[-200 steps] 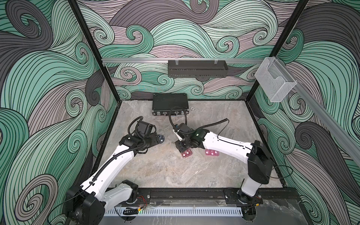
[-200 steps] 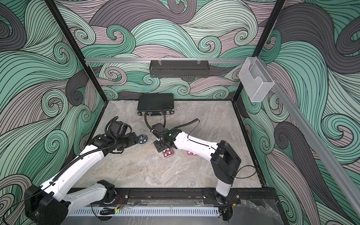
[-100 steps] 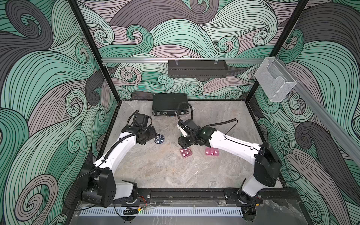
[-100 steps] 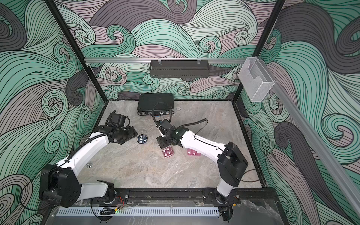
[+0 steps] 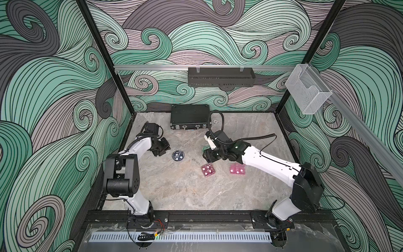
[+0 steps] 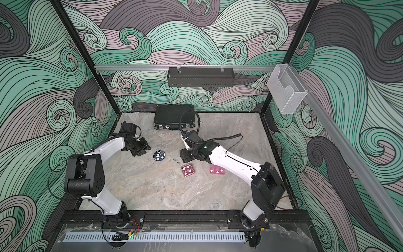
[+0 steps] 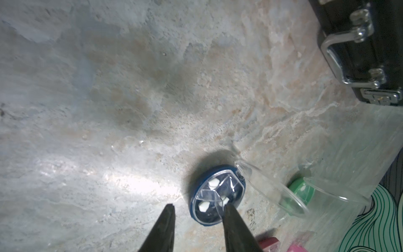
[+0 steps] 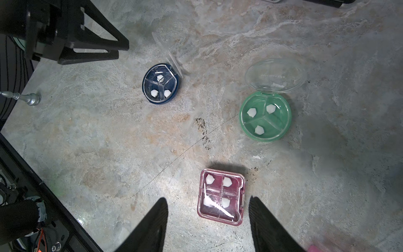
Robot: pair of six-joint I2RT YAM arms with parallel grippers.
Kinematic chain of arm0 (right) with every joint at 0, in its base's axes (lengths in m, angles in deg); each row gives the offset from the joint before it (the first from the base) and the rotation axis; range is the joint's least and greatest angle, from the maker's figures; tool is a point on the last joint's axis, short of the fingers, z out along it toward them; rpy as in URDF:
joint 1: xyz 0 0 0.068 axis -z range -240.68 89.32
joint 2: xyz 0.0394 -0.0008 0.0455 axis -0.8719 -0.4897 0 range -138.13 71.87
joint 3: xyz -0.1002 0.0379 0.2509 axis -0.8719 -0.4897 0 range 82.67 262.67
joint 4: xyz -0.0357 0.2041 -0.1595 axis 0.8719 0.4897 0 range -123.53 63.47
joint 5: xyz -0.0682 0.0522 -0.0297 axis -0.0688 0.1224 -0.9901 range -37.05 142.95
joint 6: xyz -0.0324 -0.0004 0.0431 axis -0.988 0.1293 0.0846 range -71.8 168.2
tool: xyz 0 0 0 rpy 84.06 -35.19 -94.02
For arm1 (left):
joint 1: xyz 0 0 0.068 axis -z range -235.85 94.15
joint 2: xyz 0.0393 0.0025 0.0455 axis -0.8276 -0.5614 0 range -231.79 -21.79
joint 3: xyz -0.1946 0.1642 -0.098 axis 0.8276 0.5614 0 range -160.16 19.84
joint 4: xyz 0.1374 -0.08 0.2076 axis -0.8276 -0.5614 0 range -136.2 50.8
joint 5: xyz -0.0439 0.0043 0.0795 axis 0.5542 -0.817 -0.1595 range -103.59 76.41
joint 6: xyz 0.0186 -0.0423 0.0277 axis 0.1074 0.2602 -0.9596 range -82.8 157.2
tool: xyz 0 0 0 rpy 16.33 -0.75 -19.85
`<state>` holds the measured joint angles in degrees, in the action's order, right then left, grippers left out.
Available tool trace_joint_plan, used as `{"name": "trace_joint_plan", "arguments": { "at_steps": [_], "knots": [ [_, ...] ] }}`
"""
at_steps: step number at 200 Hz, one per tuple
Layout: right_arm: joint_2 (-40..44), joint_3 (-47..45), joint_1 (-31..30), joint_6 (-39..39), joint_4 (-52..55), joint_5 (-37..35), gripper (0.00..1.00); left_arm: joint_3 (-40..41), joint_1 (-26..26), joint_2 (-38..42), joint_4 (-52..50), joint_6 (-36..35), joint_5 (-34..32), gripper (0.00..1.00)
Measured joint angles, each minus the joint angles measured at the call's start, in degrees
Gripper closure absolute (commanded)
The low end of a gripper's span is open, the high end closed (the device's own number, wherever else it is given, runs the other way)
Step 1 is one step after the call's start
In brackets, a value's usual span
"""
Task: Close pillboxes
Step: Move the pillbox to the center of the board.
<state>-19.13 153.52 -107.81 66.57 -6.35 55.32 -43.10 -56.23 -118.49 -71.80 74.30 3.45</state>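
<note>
Lids stand open on green pillbox (image 8: 265,117) and blue pillbox (image 8: 160,85) — both arms' jaws parted, empty.

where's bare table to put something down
Biggest bare patch: table between the square pink box, light pink box and front rail. Also bare: back right corner, beside the briefcase. Crowded: the middle, around blue box, green box, left end effector, right end effector.

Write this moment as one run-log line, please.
left gripper open, near open blue pillbox | right gripper open, above dark pink pillbox | green pillbox open
</note>
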Motion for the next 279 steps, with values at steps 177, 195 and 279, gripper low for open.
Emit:
{"name": "trace_joint_plan", "arguments": {
  "at_steps": [177, 195, 279],
  "knots": [
    [-0.3, -0.3, 1.1, 0.1, -0.4, 1.2, 0.39, -7.6, -0.9, -16.4, 6.7, 3.9, 11.8, 0.82],
    [-0.3, -0.3, 1.1, 0.3, -0.4, 1.3, 0.39, -6.9, 0.0, -16.3, 7.2, 4.1, 12.8, 0.82],
    [-0.3, -2.0, 1.1, 1.4, -0.8, 1.5, 0.38, -1.0, 3.7, -13.6, 10.7, 5.7, 16.9, 0.82]
  ]
}}
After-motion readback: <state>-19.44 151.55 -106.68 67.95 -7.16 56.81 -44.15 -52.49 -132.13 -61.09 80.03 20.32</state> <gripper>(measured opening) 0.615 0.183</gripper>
